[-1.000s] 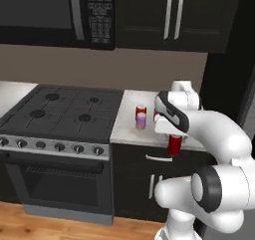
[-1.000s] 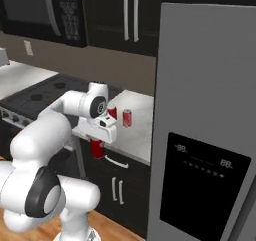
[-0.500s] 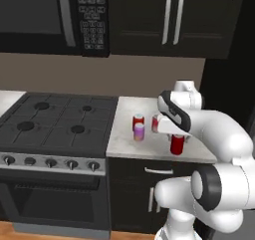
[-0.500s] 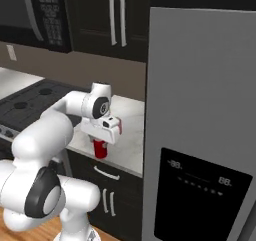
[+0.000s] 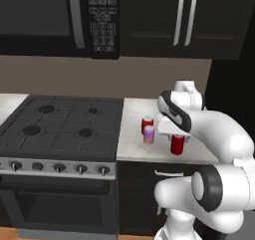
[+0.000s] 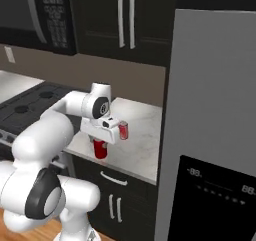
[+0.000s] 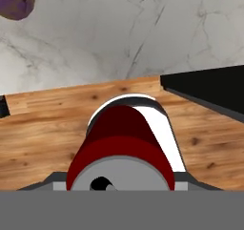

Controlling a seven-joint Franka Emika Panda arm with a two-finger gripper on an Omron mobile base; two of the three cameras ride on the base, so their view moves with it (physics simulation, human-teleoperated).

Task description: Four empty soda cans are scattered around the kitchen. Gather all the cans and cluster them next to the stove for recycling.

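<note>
While no label reads, the claw (image 5: pixel 177 139) grips a red can (image 5: pixel 177 144) above the counter (image 5: pixel 134 144).

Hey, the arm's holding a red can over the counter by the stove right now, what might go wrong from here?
1. The held red can hangs near the front edge of the counter; in the hand view, wood floor shows beneath it. Released there, it might fall off.
2. The purple can and another red can stand close to its left. Moving that way may knock them over.
3. The gripper grips near the can's top, so it may tilt when set down.
</note>
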